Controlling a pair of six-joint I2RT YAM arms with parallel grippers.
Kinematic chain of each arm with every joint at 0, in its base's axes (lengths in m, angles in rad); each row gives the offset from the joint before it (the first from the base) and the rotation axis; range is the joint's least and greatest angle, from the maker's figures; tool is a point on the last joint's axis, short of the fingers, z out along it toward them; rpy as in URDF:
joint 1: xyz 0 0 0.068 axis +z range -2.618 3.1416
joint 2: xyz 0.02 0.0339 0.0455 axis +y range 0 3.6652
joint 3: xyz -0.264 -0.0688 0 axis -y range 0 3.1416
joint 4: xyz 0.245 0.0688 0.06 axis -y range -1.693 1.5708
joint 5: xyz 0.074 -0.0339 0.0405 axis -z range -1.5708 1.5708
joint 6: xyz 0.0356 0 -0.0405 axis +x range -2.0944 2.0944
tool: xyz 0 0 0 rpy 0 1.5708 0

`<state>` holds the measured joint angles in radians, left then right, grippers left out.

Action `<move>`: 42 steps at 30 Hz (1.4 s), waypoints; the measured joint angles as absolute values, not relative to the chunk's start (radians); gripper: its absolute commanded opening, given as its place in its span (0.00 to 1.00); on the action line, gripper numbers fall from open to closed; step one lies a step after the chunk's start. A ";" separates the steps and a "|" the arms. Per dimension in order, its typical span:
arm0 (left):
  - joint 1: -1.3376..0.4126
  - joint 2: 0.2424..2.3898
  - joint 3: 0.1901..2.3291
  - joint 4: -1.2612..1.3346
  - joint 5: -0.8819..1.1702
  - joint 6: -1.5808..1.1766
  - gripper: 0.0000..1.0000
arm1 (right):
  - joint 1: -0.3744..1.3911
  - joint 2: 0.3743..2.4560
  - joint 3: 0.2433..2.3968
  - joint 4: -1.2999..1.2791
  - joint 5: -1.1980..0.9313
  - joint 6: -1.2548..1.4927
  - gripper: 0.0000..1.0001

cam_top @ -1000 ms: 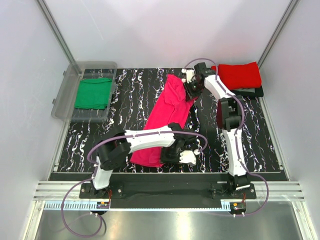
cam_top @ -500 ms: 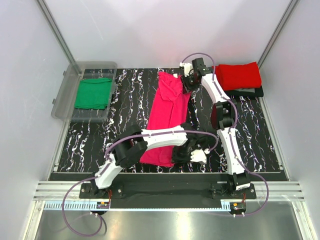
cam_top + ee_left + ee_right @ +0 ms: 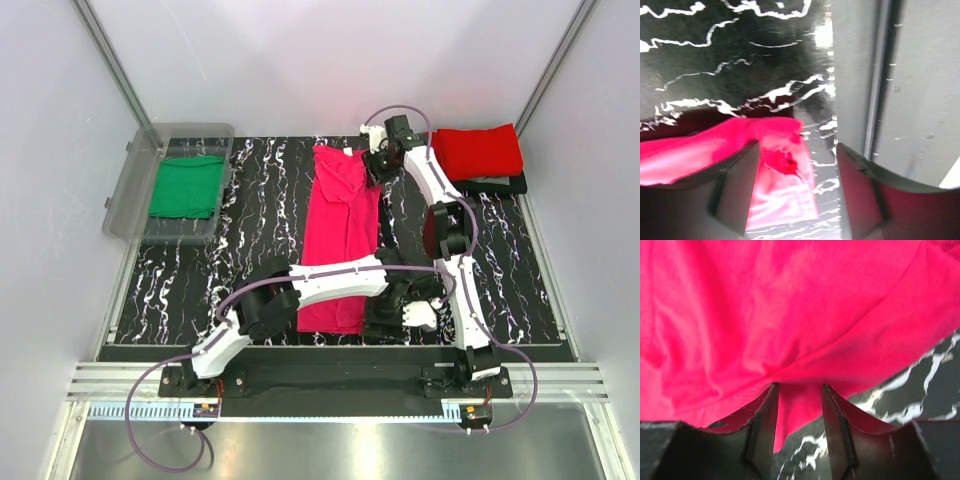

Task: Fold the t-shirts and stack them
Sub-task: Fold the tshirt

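Note:
The magenta-pink t-shirt [image 3: 338, 230] lies as a long, narrow strip down the middle of the mat. My left gripper [image 3: 405, 315] hovers at its near right corner, open wide. In the left wrist view that corner [image 3: 782, 170] rests flat on the mat under the spread fingers [image 3: 735, 185]. At the shirt's far right corner, my right gripper [image 3: 372, 168] is open, with pink cloth [image 3: 800, 405] lying loose between its jaws. A folded red t-shirt [image 3: 478, 150] sits at the far right. A folded green t-shirt [image 3: 186, 187] lies in the bin.
The clear plastic bin [image 3: 135, 190] stands at the far left, partly off the mat. A dark folded cloth [image 3: 505, 185] lies under the red t-shirt. The mat's near edge and a metal rail [image 3: 875, 100] run close by the left gripper.
The slanted pink shirt has been drawn straight. My left gripper has moved right along the near edge, opened and let go of the corner. The right gripper's jaws have widened slightly.

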<state>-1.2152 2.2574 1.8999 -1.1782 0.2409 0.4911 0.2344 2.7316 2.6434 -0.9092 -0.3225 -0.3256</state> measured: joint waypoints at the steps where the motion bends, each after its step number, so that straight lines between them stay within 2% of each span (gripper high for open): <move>1: -1.219 2.249 1.900 -1.181 0.244 0.486 0.87 | 0.233 2.714 2.620 -0.910 -0.323 -0.323 0.47; 2: -1.222 2.234 1.900 -1.183 0.248 0.475 0.99 | 0.231 2.692 2.597 -0.913 -0.324 -0.318 0.47; 7: -1.208 2.077 1.899 -1.186 0.254 0.379 0.99 | 0.195 2.447 2.366 -0.904 -0.352 -0.244 0.47; 13: -1.060 1.780 1.781 -1.128 0.252 0.196 0.98 | 0.131 1.882 1.769 -0.814 -0.474 -0.092 0.47; 14: -1.022 1.748 1.743 -1.114 0.251 0.168 0.96 | 0.131 1.801 1.682 -0.813 -0.496 -0.065 0.46; 17: -0.862 1.707 1.620 -1.088 0.239 0.064 0.77 | 0.149 1.663 1.499 -0.824 -0.564 0.007 0.45; 19: -0.759 1.711 1.549 -1.063 0.219 -0.003 0.68 | 0.161 1.647 1.401 -0.833 -0.606 0.067 0.45; 21: -0.679 1.709 1.489 -1.043 0.224 -0.069 0.66 | 0.163 1.657 1.285 -0.826 -0.639 0.134 0.46; 25: -0.545 1.666 1.346 -0.972 0.274 -0.220 0.70 | 0.167 1.655 1.027 -0.848 -0.670 0.260 0.47; 30: -0.467 1.592 1.106 -0.889 0.405 -0.385 0.72 | 0.220 1.605 0.786 -0.868 -0.683 0.395 0.49; 35: -0.450 1.594 0.916 -0.823 0.509 -0.491 0.71 | 0.328 1.587 0.748 -0.853 -0.720 0.474 0.50; 42: -0.448 1.594 0.817 -0.725 0.571 -0.564 0.69 | 0.350 1.701 0.809 -0.780 -0.726 0.514 0.49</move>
<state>-0.4484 1.5936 0.8169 -0.7246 0.5713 -0.5640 0.3504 1.7012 0.8085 -0.7803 -0.7258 0.5144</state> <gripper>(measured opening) 0.700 0.496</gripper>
